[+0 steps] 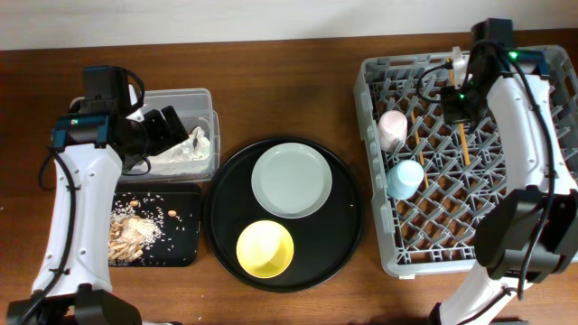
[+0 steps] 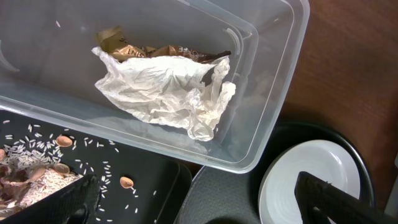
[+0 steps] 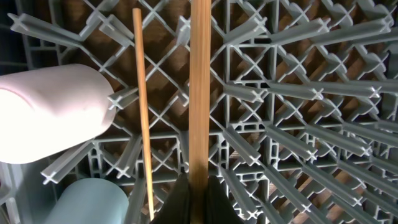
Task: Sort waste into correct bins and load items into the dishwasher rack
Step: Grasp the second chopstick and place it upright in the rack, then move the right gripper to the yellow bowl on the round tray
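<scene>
My left gripper (image 1: 170,126) (image 2: 202,208) is open and empty, above the clear tub (image 1: 206,101) (image 2: 273,74). The tub holds a crumpled white napkin (image 2: 165,90) and a gold-brown wrapper (image 2: 149,50). Food scraps (image 1: 131,235) (image 2: 37,177) lie in the shallow black tray (image 1: 185,236). My right gripper (image 1: 460,108) (image 3: 199,196) is shut on one wooden chopstick (image 3: 200,93), held over the grey dishwasher rack (image 1: 551,68). The other chopstick (image 3: 143,112) lies on the rack lattice. The pink cup (image 1: 393,128) (image 3: 50,112) and blue cup (image 1: 405,178) (image 3: 93,202) lie in the rack.
A large round black tray (image 1: 221,226) in the middle holds the pale grey plate (image 1: 291,180) (image 2: 311,168) and the yellow bowl (image 1: 265,248). The brown table runs around everything, with a wall edge at the back.
</scene>
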